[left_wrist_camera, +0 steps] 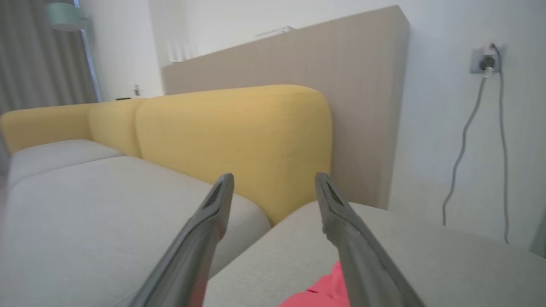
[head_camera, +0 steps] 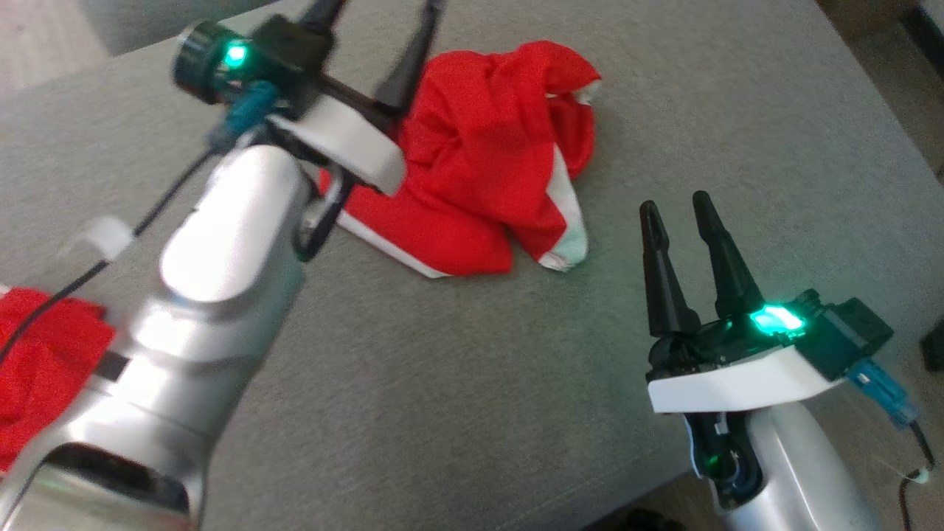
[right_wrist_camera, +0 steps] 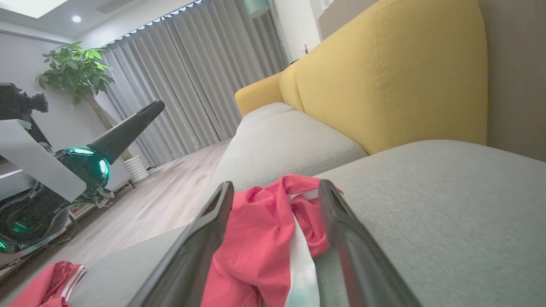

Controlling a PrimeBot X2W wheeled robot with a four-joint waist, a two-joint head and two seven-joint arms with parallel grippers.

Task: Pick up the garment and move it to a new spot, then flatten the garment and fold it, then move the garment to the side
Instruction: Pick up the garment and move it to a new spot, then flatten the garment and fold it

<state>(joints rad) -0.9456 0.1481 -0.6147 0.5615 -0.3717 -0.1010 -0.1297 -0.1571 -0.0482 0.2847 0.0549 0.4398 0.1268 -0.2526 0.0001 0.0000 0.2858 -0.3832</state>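
Left gripper (left_wrist_camera: 274, 181): fingers spread, nothing between them; it hangs above the left edge of the garment (head_camera: 479, 169). Garment: red with white trim, crumpled in a heap on the grey seat (head_camera: 457, 413), toward its far side, neither flattened nor folded. Right gripper (head_camera: 674, 206): fingers apart and empty, pointing toward the heap from its right, near it but not touching. Yellow backrest (right_wrist_camera: 384, 85) stands beyond the seat.

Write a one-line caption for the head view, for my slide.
Left claw open at the edge of a crumpled red garment on a grey cushion; right claw open, apart from it.
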